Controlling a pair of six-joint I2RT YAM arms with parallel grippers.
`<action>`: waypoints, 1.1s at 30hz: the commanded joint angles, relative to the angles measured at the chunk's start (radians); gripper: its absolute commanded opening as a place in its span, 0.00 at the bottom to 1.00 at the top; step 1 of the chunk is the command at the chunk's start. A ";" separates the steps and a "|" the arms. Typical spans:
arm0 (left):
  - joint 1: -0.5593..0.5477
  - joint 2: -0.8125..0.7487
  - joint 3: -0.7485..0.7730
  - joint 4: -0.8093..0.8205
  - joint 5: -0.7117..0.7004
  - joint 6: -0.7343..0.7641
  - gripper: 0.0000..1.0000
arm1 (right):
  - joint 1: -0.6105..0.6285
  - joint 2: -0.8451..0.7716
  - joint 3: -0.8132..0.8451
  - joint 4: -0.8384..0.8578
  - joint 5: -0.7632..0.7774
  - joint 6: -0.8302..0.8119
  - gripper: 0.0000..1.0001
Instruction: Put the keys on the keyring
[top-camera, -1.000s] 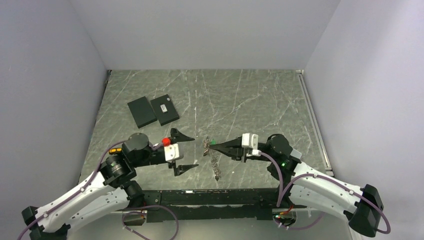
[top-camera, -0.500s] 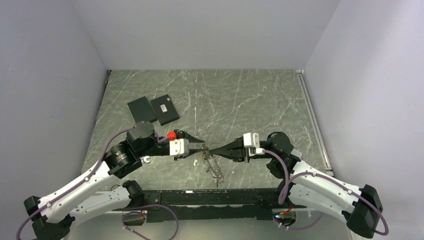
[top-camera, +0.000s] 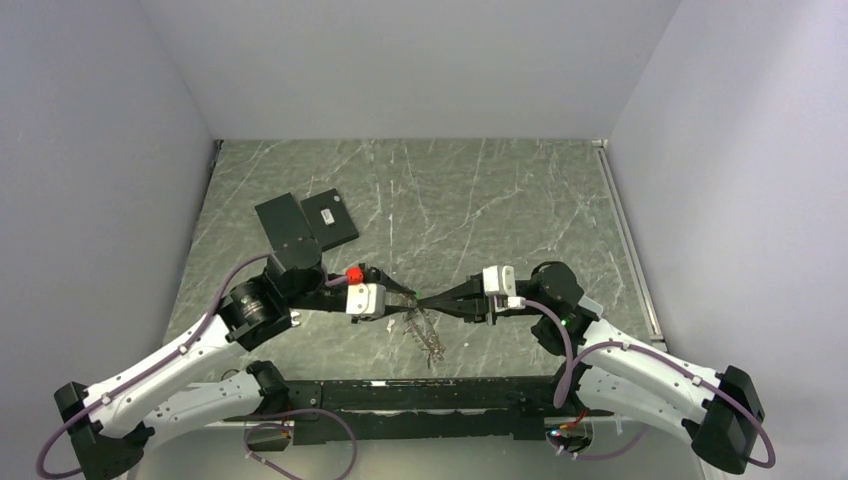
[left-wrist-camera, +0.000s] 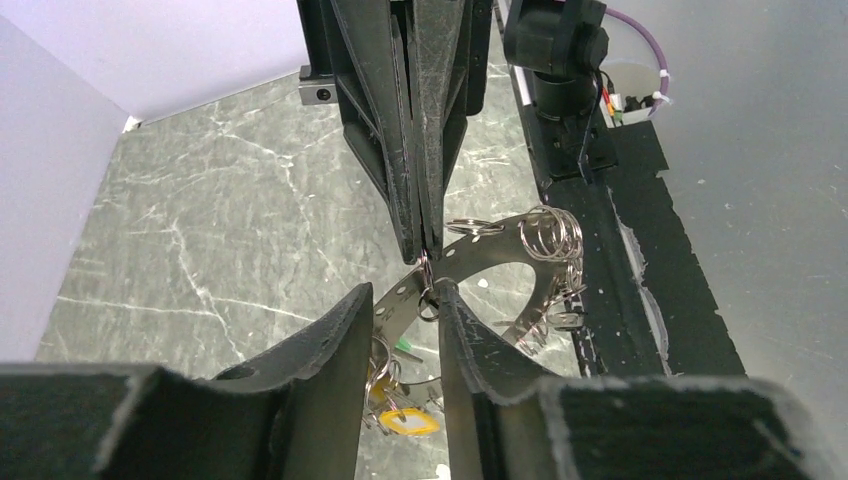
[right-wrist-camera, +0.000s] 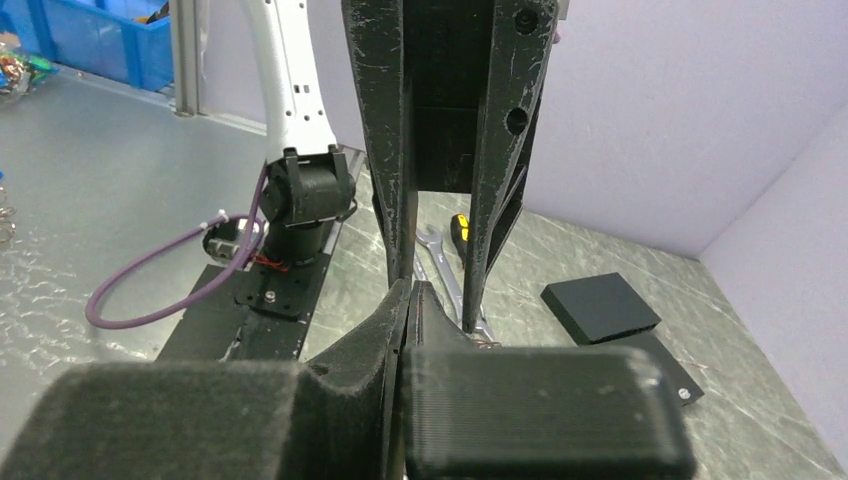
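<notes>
Grey-green marbled table (top-camera: 480, 200), with 2 flat black rectangular plates (top-camera: 282, 222) at the back left. The arms meet nose to nose mid-table. The right gripper (right-wrist-camera: 411, 290) has its jaws pinched tight on the thin wire keyring (left-wrist-camera: 428, 300). The left gripper (left-wrist-camera: 404, 300) jaws sit slightly apart, 1 either side of it. The curved, holed metal band trails toward the near edge, and the shiny little keys (left-wrist-camera: 385, 380) bunch under the left jaws, 1 with yellow on it.

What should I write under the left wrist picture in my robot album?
The right gripper pinches the keyring while the open left gripper straddles it.
</notes>
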 joint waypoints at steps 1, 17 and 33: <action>0.000 0.013 0.015 0.054 0.039 -0.008 0.34 | -0.003 -0.012 0.051 0.066 -0.022 -0.018 0.00; -0.001 0.079 -0.001 0.091 0.070 -0.031 0.00 | -0.003 -0.024 0.037 0.091 -0.017 -0.021 0.00; 0.000 0.222 0.291 -0.534 -0.142 0.112 0.00 | 0.015 0.028 0.081 -0.303 0.210 -0.152 0.48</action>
